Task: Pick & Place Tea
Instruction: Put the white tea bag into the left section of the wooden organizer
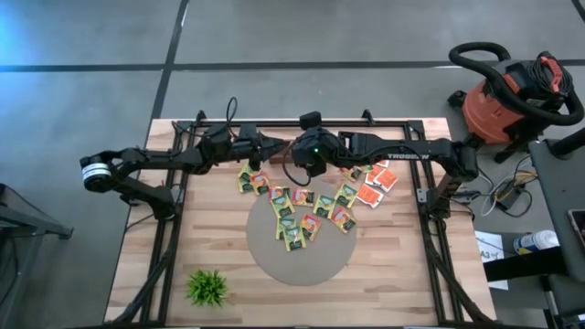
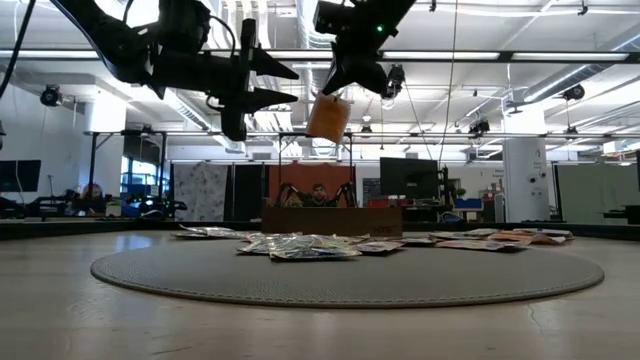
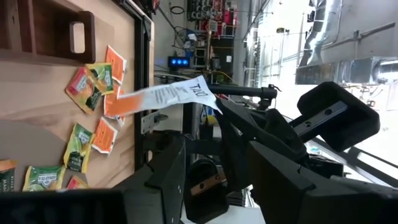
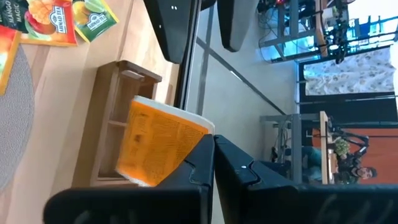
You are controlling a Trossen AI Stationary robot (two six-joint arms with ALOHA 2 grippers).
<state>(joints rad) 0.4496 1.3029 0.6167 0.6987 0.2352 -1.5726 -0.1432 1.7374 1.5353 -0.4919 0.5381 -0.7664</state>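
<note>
Many sachets crowd the round mat.

"MANGO MAGIC" on orange sachet

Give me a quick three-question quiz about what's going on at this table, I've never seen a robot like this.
1. True or false: the right gripper is shut on an orange sachet held up in the air.
2. The left gripper is: A) shut on a sachet, B) open and empty, C) resting on the mat.
3. Where do most of the loose sachets lie?

Key
1. True: the sachet hangs from its closed fingers, well above the table.
2. B: its fingers stand apart in the air, facing the right gripper.
3. On the far part of the round grey mat, with some on the wood beside it, toward the right arm's side.
</note>
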